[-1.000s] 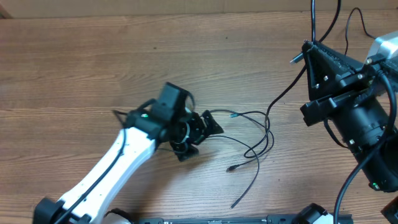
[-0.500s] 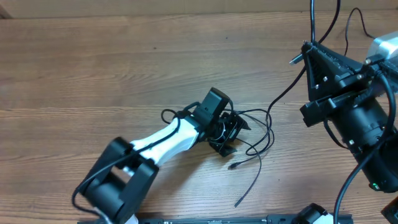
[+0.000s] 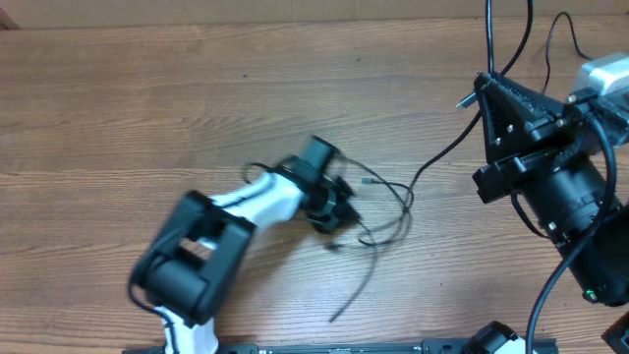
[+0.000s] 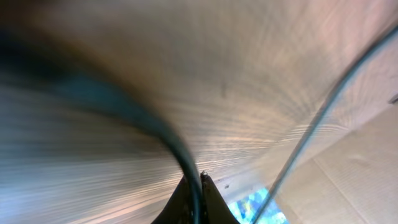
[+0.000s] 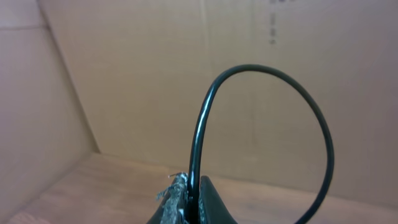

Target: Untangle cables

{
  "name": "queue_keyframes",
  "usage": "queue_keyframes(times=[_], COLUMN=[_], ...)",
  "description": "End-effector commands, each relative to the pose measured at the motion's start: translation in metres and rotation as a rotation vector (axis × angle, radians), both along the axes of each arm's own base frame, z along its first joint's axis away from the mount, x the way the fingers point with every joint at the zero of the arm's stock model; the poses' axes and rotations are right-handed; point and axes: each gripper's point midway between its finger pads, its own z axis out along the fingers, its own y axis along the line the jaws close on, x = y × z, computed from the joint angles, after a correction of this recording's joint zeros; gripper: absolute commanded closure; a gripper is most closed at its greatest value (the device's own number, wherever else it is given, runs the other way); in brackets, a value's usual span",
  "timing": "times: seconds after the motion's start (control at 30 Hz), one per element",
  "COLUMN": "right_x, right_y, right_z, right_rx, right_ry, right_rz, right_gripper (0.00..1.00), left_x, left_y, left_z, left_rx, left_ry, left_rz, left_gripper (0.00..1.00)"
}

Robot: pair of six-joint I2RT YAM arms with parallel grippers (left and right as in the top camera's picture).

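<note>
thin black plug-ended cables lie knotted mid-way across the brown wooden table, one strand rising rightward. the left gripper pinches a knot strand; the right gripper clamps a looped strand. pulling apart may cinch the knot or slip a cord free.

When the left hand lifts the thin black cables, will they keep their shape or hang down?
The cables would probably droop, since they lie in loose, thin loops. They are likely light, being so thin. Where loops cross, strands may drag along together.
</note>
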Motion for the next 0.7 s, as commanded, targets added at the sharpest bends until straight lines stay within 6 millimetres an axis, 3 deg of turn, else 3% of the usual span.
queue_keyframes(times=[0.0,0.17,0.33,0.5,0.67], right_x=[0.005,0.022,0.042,0.065,0.085], right_y=[-0.024,-0.038,-0.027,-0.034,-0.080], right_z=[-0.003,-0.061,-0.120,-0.179,-0.231], right_rx=[-0.017,-0.155,-0.221,-0.264,-0.253], right_ry=[0.015,0.213,0.431,0.648,0.861], right_rz=[-0.135,-0.276,-0.331,-0.453,-0.683], right_gripper=[0.96,0.96,0.96,0.96,0.96], left_x=[0.041,0.060,0.054,0.035,0.022], left_y=[0.058,0.137,0.183,0.209,0.244], left_z=[0.060,0.133,0.220,0.276,0.308], left_rx=[-0.090,-0.090,-0.107,-0.048,0.090], left_ry=[-0.290,-0.516,-0.803,-1.015,-1.169], left_rz=[-0.093,-0.006,0.071,0.126,0.203], left_gripper=[0.96,0.96,0.96,0.96,0.96])
